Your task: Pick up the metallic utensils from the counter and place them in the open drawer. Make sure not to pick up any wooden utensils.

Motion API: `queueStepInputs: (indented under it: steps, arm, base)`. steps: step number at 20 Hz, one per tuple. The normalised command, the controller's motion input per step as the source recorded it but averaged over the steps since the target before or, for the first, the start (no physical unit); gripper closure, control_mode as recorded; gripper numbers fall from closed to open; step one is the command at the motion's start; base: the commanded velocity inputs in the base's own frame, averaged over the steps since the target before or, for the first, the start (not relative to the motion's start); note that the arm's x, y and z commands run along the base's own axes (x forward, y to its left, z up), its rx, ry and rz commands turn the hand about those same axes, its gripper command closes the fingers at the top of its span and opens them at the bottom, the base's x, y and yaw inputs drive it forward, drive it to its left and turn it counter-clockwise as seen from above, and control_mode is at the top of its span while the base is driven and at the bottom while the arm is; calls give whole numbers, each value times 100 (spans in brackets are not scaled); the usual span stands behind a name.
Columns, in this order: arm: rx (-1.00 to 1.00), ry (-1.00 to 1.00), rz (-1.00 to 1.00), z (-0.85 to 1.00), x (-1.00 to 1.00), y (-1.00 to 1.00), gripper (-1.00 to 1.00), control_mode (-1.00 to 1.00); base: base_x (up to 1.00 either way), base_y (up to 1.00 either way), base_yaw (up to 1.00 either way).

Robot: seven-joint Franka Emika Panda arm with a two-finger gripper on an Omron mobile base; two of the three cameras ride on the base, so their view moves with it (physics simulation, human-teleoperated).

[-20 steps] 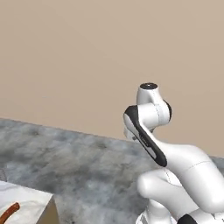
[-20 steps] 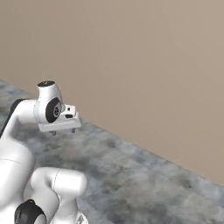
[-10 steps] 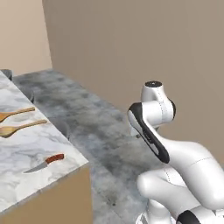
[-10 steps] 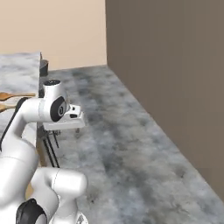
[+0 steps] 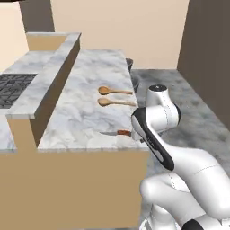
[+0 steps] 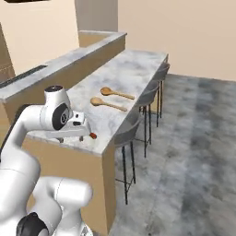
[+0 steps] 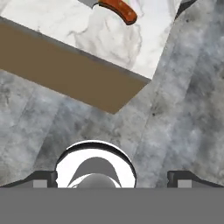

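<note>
Nearest to me, my gripper (image 7: 112, 177) hangs with its jaws spread wide and nothing between them; in the hand view the two dark fingertips (image 7: 41, 178) sit far apart at the bottom, looking down on grey floor beside the corner of the counter (image 7: 109, 39). In the right base view the hand (image 6: 73, 130) is level with the counter's near end, just off its edge.

Next out, the knife (image 5: 116, 133) lies flat on the white marble close to the near edge of the counter (image 5: 85, 112), grey blade pointing left and red-brown handle toward the arm in the left base view. The hand view catches that handle (image 7: 118, 9) at its top edge. In the right base view I see just the red handle end (image 6: 93, 135) past the hand.

Farther along the slab, two tan wooden spoons lie side by side, well apart from the knife: the nearer spoon (image 5: 116, 102) and the farther spoon (image 5: 114, 91), bowls to the left.

Stools (image 6: 146, 99) stand along the counter's right side. A dark cooktop (image 5: 13, 85) sits beyond the raised ledge on the left.
</note>
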Motion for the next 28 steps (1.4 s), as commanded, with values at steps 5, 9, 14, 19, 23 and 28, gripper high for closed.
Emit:
queueStepInputs:
  steps: [5,9,14,19,23,28]
  arm:
    - [0,0,0,0,0,0,-100,100]
    - [0,0,0,0,0,0,-100,100]
    - [0,0,0,0,0,0,-100,100]
    - [0,0,0,0,0,0,-100,100]
    - [0,0,0,0,0,0,-100,100]
    - [0,0,0,0,0,0,-100,100]
  base:
    - [2,-33,97]
    - [-23,-80,79]
    - [-37,-99,42]
    - [11,-85,9]
    - [54,-75,-6]
    - [66,-35,-15]
